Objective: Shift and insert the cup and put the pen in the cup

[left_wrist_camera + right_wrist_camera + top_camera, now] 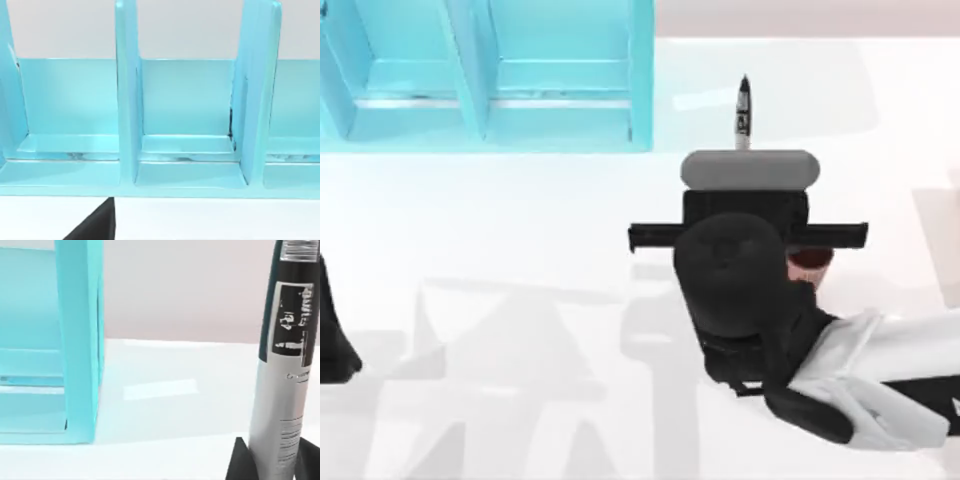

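the right arm reaches in from the lower right of the top view, its wrist over the centre-right of the white table [520, 220]. the right gripper [267, 460] is clenched on the pen [743, 112]: in the right wrist view the grey barrel of the pen [280, 390] stands between the two dark fingers [239, 462] at the lower right of the frame. in the top view the pen projects from the wrist toward the upper edge of the frame. the cup [810, 260] shows as a reddish-brown rim just beside the wrist, right of centre, mostly hidden beneath the arm. the light blue rack [490, 70] fills the upper left of the top view. the left arm [335, 330] is parked at the left edge; whether the left gripper is released or clenched cannot be determined.
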`<state>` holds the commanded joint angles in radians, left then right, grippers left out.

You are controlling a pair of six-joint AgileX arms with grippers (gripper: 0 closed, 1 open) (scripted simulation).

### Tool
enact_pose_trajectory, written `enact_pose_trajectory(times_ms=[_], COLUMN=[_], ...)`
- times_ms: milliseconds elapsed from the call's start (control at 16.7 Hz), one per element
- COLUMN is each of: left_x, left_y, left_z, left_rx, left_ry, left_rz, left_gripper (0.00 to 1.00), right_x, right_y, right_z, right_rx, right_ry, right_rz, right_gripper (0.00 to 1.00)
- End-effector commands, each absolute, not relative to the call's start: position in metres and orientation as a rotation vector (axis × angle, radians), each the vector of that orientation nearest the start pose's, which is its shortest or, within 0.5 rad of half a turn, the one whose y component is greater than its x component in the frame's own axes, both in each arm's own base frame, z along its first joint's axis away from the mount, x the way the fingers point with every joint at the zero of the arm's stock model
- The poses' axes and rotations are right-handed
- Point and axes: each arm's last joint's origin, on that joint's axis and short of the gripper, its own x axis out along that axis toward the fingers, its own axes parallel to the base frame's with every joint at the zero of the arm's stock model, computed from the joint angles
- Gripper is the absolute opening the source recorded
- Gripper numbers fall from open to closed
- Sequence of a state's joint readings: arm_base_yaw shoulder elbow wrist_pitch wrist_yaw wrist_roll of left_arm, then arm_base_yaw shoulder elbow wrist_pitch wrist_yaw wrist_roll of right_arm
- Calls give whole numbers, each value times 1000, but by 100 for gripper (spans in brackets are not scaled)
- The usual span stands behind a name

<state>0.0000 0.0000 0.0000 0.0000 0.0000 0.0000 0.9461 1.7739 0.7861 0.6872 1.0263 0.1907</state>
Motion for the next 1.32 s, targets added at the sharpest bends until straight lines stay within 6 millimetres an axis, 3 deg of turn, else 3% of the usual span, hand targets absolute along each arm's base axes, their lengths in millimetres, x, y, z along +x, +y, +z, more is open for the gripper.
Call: enact_pose_trajectory(times_ms=[300, 540, 900, 1320], left_x=[106, 106, 106, 106], left_y=[-1, -1, -1, -1], left_z=[160, 160, 160, 160], left_rx=[0, 0, 0, 0], left_ry=[0, 0, 0, 0], left_rz=[0, 0, 0, 0], left_gripper=[100, 100, 100, 100], right_x=[187, 174, 176, 205], right_y=[238, 227, 226, 219], right_z=[187, 202, 202, 190], right_rx=[-63, -11, -9, -8], right_ry=[14, -33, -34, -35], right_rz=[-204, -252, -258, -256], right_gripper=[0, 0, 0, 0])
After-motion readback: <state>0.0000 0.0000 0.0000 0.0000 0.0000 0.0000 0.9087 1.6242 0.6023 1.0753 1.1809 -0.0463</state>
